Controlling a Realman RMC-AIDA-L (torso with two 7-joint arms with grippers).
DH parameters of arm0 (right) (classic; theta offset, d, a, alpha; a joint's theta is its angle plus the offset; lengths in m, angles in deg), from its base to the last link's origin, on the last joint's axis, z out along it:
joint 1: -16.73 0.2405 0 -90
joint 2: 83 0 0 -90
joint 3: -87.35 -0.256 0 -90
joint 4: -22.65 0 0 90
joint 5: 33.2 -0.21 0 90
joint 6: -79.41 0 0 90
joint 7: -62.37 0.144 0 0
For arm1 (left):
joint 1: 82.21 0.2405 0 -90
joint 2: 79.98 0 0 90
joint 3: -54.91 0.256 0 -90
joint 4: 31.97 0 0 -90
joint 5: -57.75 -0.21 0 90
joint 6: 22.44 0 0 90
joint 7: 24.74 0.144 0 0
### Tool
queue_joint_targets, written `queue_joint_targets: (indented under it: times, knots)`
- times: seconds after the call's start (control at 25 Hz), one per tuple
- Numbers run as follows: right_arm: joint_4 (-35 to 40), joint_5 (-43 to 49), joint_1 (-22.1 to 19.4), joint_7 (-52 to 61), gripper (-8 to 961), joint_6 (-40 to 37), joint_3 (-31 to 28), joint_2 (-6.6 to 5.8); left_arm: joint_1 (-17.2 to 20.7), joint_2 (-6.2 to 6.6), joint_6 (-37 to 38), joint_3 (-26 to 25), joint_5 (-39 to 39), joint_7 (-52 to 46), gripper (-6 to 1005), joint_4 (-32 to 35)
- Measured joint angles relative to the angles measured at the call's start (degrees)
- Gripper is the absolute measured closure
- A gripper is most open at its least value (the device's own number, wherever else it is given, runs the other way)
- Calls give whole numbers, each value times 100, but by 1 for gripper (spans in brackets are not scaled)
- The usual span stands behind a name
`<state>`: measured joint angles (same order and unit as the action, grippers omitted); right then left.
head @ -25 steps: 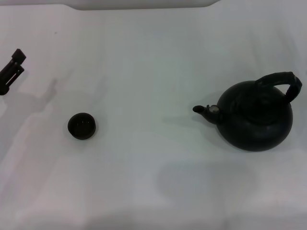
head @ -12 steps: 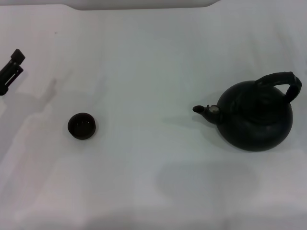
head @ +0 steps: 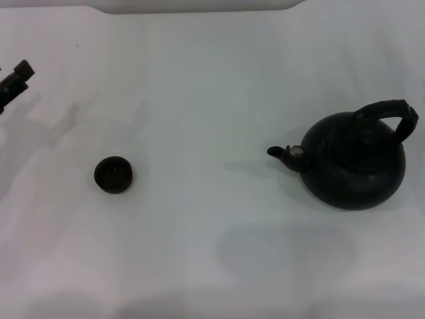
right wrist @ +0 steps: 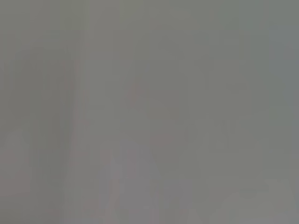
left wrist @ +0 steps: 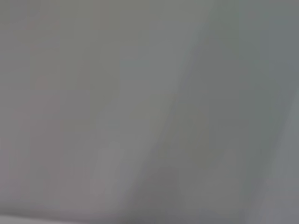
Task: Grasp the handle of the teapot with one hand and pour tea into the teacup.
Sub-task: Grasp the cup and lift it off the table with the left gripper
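Observation:
The matte-black teapot [head: 353,161] stands upright on the white table at the right of the head view, its short spout [head: 282,153] with a silvery ring pointing left. Its arched black handle [head: 388,111] loops over the top. The tiny dark teacup [head: 113,175] stands at the left, far from the spout. My left gripper [head: 14,83] shows only as a dark tip at the far left edge, above and left of the cup, apart from it. My right gripper is out of view. Both wrist views show only plain grey surface.
The white table [head: 212,86] spreads across the whole head view. A pale rounded edge [head: 192,6] runs along the far side. A faint shadow lies on the table in front of the teapot.
My left gripper has drawn back up and to the left, so less of it shows at the edge. The teapot and teacup have not moved.

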<state>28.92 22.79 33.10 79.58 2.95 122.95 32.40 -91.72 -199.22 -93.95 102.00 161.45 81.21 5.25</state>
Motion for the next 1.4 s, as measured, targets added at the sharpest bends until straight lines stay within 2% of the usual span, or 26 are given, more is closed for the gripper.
queue_joint_targets:
  times: [0.04, 0.2, 0.32, 0.48, 0.68, 1.0, 1.2, 1.4]
  knots:
    - [7, 0, 2, 0, 77, 1, 0, 0, 10, -2, 32, 22, -43, -116, 148, 76]
    - [14, -3, 7, 2, 77, 10, 0, 0, 234, 15, 731, 831, -691, -1863, 146, 1444]
    - [-13, -8, 14, 2, 77, 11, 0, 0, 244, 46, 983, 1161, -1582, -3348, 145, 2358]
    - [-53, -5, 15, 10, 77, -6, 0, 0, 79, 67, 721, 1196, -3326, -5567, 144, 3401]
    - [-106, -25, 15, 9, 77, -9, -8, 0, -241, 52, -2, 1568, -5160, -7115, 142, 4320]
    - [-169, -30, 15, -1, 77, -9, -23, 0, -575, 45, -470, 2685, -6340, -7873, 140, 4888]
    - [-179, -34, 12, -2, 77, -18, -36, 0, -691, 34, -502, 3195, -6407, -7988, 139, 4839]
    - [-175, -38, -2, -7, 76, -28, -57, 0, -744, 28, -477, 3462, -6389, -8125, 139, 4785]
